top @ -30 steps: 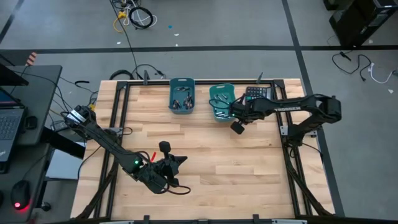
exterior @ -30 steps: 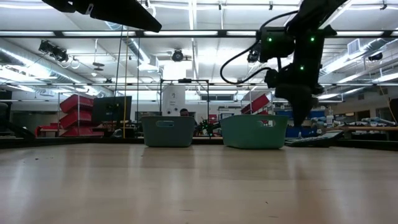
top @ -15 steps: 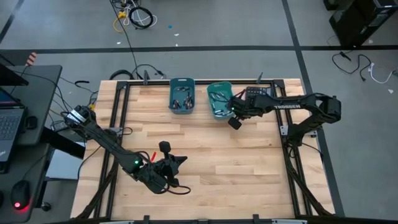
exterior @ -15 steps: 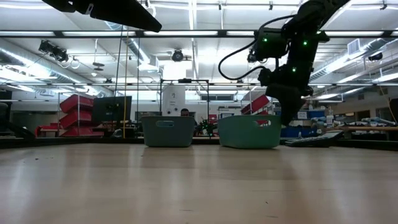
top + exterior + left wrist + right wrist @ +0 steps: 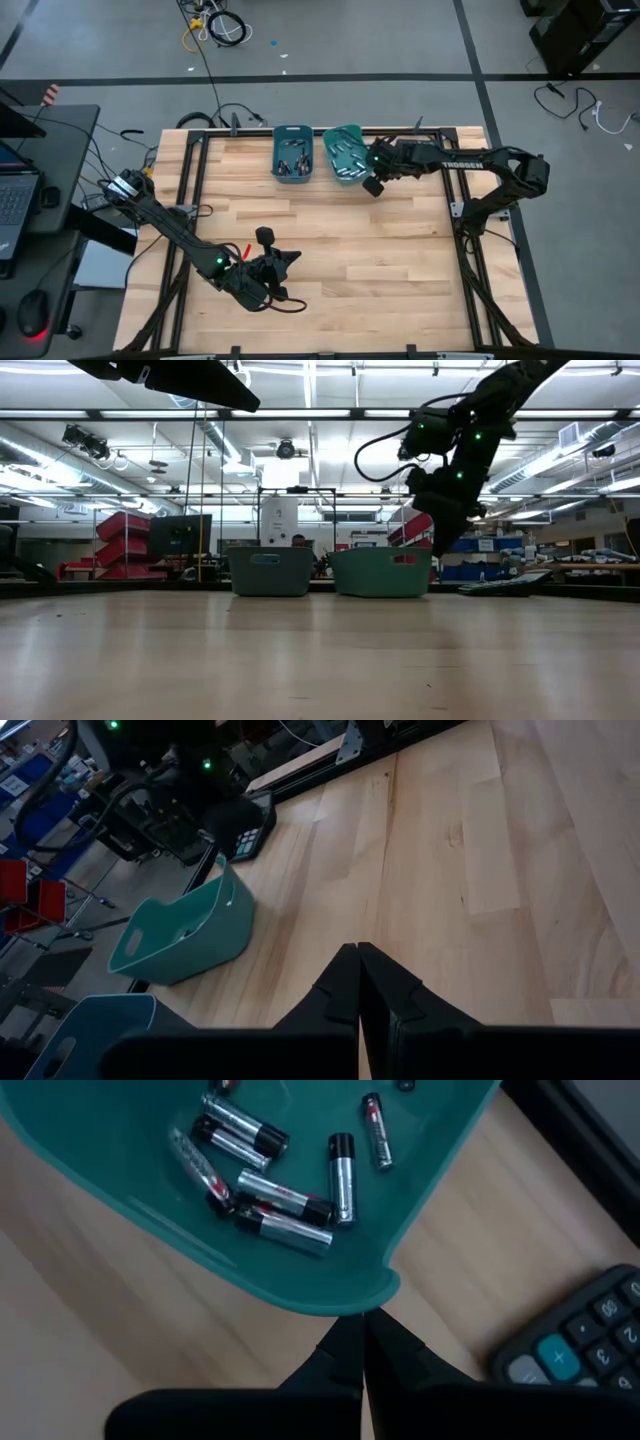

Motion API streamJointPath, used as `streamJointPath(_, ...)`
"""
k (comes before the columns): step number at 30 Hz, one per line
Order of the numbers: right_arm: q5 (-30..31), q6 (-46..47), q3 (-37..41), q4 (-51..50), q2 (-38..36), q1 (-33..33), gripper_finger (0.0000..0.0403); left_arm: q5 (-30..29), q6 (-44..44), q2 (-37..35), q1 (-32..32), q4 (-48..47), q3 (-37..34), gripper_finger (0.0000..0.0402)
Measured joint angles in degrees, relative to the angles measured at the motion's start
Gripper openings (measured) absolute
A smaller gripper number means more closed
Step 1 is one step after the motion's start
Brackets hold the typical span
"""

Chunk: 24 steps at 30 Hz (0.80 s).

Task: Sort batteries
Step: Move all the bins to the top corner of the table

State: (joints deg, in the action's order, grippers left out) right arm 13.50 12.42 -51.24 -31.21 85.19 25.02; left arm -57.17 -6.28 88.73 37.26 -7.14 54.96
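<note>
The scene is lit evenly from above by long ceiling lights (image 5: 150, 415), seen as bright strips in the low view. The table (image 5: 330, 240) is shown bright in the high view, with only soft shadows under the arms. In the low view the near tabletop is blurred, and the right arm (image 5: 460, 450) is rendered as a dark silhouette against the lights. Faint glare is seen on the batteries (image 5: 290, 1190), and the calculator (image 5: 580, 1345) is fairly sharp.

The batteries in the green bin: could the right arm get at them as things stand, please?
Probably yes: the right pincer sits at the green bin rim, and the batteries lie uncovered in the open-topped bin.
</note>
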Motion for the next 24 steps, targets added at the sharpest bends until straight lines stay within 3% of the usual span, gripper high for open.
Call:
streamJointPath(11,-1.1,-2.1,0.0,0.2,0.0,1.7,0.0,0.0,-0.2,0.0,0.0,0.8,0.0,0.0)
streamJointPath(16,0.6,-4.1,0.0,-3.3,0.0,4.4,0.0,0.0,-1.8,0.0,0.0,6.3,0.0,0.0)
streamJointPath(24,-3.1,-8.6,0.0,-3.0,0.0,9.6,0.0,0.0,-0.6,2.5,0.0,17.1,0.0,0.0)
